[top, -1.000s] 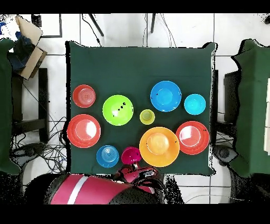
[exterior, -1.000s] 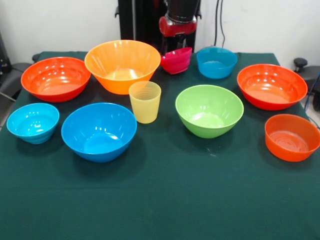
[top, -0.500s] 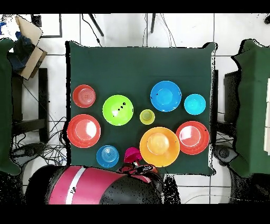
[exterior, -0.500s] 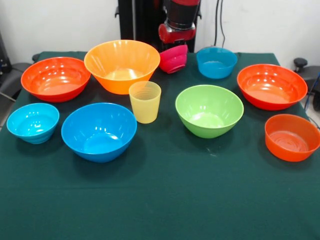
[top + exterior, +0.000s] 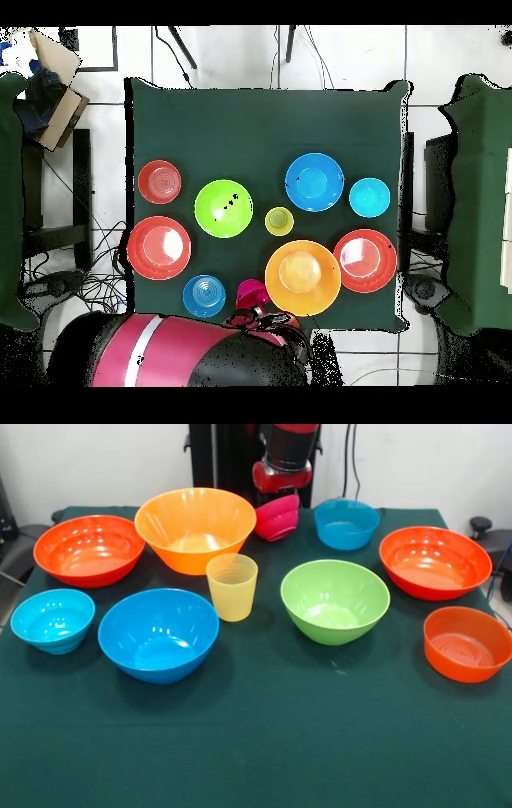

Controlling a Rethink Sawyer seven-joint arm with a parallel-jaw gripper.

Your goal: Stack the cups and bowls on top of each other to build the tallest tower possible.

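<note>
My gripper hangs at the table's back edge, shut on the rim of the small magenta bowl, which is tilted and lifted a little off the cloth beside the large orange bowl. In the overhead view the gripper and the magenta bowl lie just left of the large orange bowl. The pale-yellow cup stands upright in front of the orange bowl. No bowl sits inside another.
Single bowls are spread over the green cloth: red-orange, cyan, large blue, lime green, small blue, red-orange and small orange.
The magenta bowl has tilted a little further with the gripper. Everything else has stayed put.
</note>
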